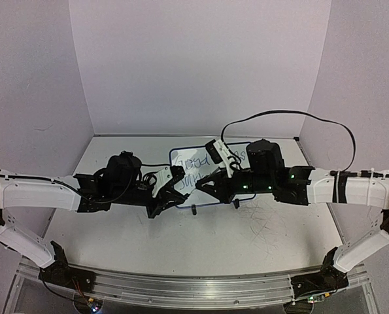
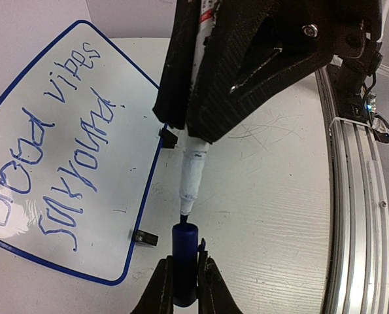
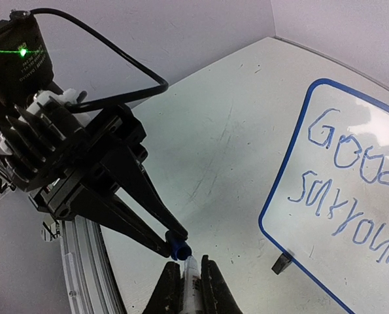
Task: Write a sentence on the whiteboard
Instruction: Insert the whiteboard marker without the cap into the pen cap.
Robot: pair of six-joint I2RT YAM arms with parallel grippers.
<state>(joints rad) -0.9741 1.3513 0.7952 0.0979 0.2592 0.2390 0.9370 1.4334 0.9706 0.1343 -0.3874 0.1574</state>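
Sentence point(image 2: 89, 140) done on whiteboard point(image 2: 125, 190), left of L gripper point(image 2: 186, 265). L gripper clamps cap point(image 2: 184, 239), R gripper point(image 3: 189, 265) clamps marker point(image 2: 194, 173); recapping likely remains.

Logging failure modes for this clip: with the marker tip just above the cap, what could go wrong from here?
1. The marker leans slightly off the blue cap, so pushing may miss or twist it in the left end effector.
2. The right end effector pinches the marker narrowly; it might slide.
3. Both work beside the whiteboard; a jolt could smear the sentence.

a lab booth: bare white walls point(image 1: 201, 65), aluminium rail point(image 1: 181, 291), scratched tabletop point(image 1: 246, 242).
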